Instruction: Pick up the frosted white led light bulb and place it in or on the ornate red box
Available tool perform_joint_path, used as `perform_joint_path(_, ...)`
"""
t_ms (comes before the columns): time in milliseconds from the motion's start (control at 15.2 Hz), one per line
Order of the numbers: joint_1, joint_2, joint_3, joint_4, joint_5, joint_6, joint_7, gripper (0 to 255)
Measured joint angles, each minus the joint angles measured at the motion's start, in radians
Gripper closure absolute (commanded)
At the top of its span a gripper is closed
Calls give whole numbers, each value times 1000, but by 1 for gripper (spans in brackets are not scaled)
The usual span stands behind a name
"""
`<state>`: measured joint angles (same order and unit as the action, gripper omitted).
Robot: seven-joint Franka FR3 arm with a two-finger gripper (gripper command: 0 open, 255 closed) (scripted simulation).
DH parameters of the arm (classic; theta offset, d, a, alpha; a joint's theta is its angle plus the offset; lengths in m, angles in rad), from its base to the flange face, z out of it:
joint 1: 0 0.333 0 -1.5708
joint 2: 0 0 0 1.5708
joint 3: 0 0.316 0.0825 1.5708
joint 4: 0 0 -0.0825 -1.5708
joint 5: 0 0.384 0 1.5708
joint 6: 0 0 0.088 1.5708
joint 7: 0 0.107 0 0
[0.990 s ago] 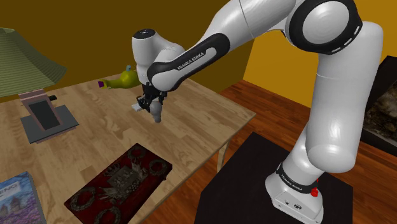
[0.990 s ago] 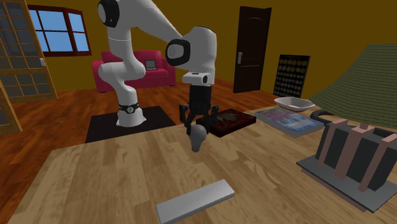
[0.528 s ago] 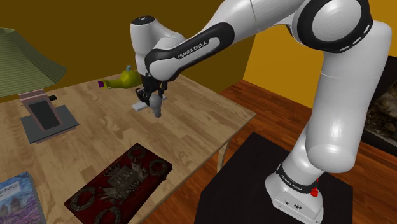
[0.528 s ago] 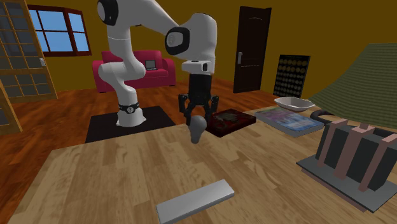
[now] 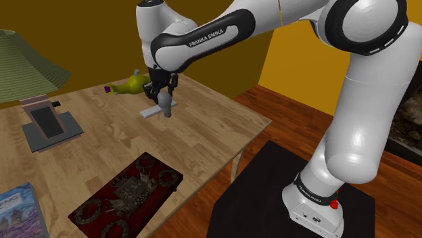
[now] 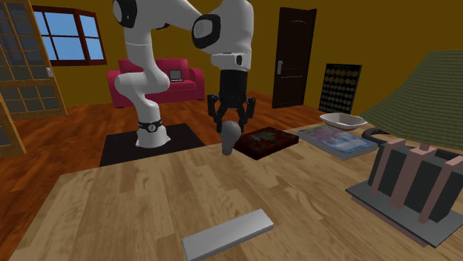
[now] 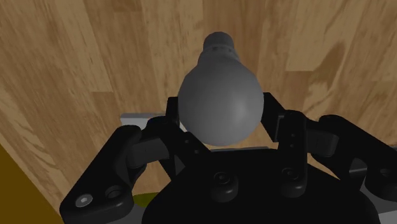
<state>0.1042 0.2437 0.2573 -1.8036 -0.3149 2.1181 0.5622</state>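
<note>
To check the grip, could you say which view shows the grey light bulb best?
The wrist view: the grey rounded light bulb is close, clasped by the black claw. The shoulder and second exterior views show it small, hanging below the claw.

"FRANKA EMIKA" stands in white capitals on the black band of the arm (image 5: pixel 203 39), read in the shoulder view. The book (image 5: pixel 17 209) carries cover lettering too blurred to read.
</note>
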Motion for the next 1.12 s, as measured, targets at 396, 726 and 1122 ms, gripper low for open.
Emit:
perform_joint_path(396,28,-33,21,15,9,-56,31,255)
perform_joint_path(726,87,-76,63,-24,10,-83,130,255)
perform_joint_path(1122,166,-80,118,-6,3,-137,256,255)
